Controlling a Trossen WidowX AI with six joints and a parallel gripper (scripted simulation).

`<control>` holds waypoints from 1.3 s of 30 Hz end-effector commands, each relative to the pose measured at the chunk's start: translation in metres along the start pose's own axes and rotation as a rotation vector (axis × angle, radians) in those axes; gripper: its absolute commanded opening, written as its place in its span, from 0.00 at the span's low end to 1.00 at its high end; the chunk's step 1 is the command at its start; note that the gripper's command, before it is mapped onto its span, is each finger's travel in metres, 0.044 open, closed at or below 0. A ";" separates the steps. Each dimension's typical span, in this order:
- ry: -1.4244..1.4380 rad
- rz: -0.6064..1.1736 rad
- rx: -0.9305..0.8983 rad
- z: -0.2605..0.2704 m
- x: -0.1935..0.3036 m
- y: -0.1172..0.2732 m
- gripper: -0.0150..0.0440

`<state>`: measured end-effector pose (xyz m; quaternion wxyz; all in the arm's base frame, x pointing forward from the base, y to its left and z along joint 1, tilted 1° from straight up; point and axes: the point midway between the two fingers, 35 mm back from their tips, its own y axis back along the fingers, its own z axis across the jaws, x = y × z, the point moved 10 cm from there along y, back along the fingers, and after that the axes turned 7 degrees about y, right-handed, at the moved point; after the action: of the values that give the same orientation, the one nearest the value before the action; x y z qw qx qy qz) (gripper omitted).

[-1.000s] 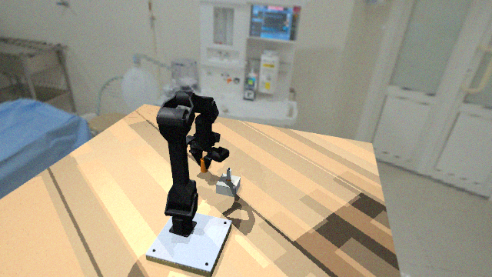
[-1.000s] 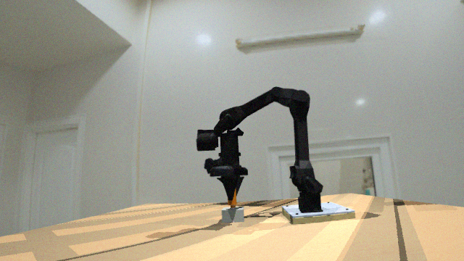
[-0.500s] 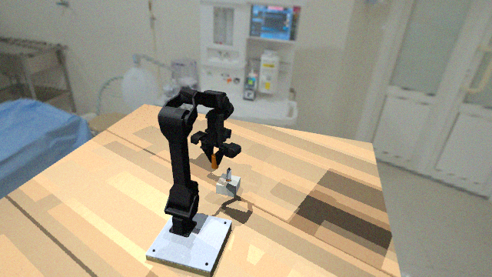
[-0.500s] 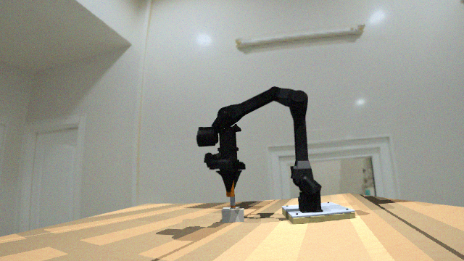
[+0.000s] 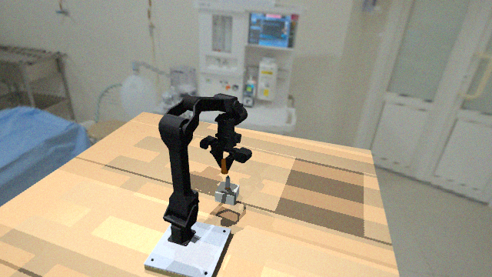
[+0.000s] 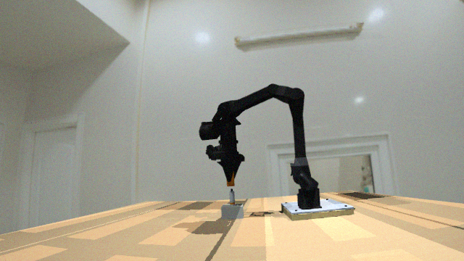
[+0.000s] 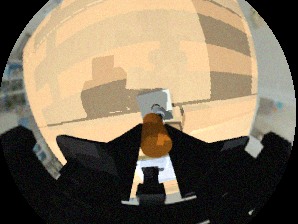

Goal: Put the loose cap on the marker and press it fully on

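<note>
The orange cap (image 5: 224, 166) (image 6: 230, 180) (image 7: 156, 137) is upright between the fingertips of my gripper (image 5: 224, 161) (image 6: 230, 177) (image 7: 150, 135), which is shut on it. The grey marker (image 5: 227, 182) (image 6: 232, 196) (image 7: 157, 109) stands upright in the light grey holder block (image 5: 227, 195) (image 6: 232, 212) (image 7: 151, 100) on the table. The cap hangs just above the marker's tip, with a small gap between them in the top and exterior views. In the top view the cap is slightly left of the tip; in the exterior view it is nearly in line above it. In the wrist view the cap hides part of the marker.
The wooden table (image 5: 319, 246) (image 6: 119, 243) bears the holder block and the arm's white base plate (image 5: 192, 254) (image 6: 326, 205). The base plate is on the near side of the block in the top view and to its right in the exterior view. Arm shadows fall near the block.
</note>
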<state>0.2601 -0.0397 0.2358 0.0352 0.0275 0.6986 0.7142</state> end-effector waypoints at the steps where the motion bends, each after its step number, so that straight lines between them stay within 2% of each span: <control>1: 0.005 -0.002 0.002 -0.010 0.000 0.006 0.25; 15: 0.005 -0.002 0.002 -0.014 0.000 0.000 0.25; 39: 0.005 -0.002 0.002 -0.014 -0.001 -0.039 0.25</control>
<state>0.2605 -0.0532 0.2005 0.0345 0.0265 0.6985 0.7142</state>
